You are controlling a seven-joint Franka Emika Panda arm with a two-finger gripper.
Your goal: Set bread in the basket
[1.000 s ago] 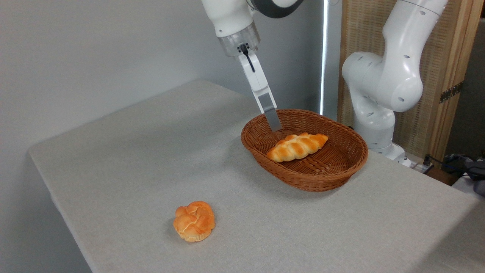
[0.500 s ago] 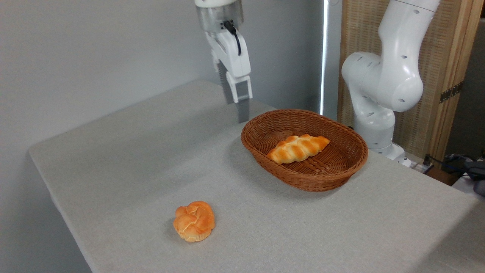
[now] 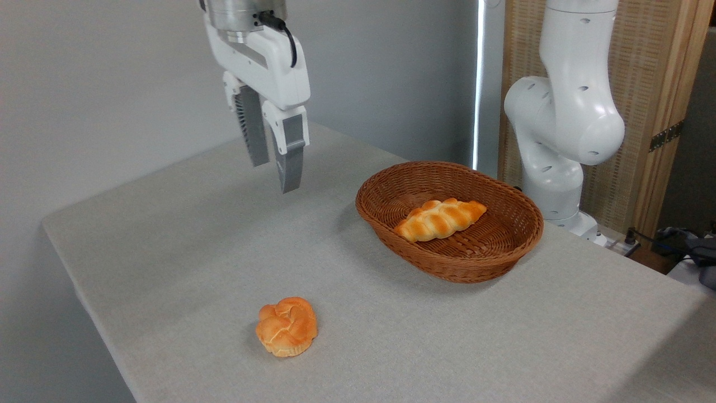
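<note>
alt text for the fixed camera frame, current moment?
A braided bread loaf lies inside an oval wicker basket on a grey table. The white arm's open, empty gripper hangs above the table, left of the basket. A round knotted bun sits near the front edge.

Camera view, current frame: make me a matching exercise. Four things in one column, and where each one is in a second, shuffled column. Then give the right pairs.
Things
1. braided loaf
2. round knotted bun
3. wicker basket
4. gripper

Places
A. in the air above the table's far left part, jaws apart, holding nothing
B. on the bare tablecloth near the front edge
C. on the table at right, in front of the robot's base
D. lying inside the basket

Pairs: 1-D, 2-B, 3-C, 4-A
</note>
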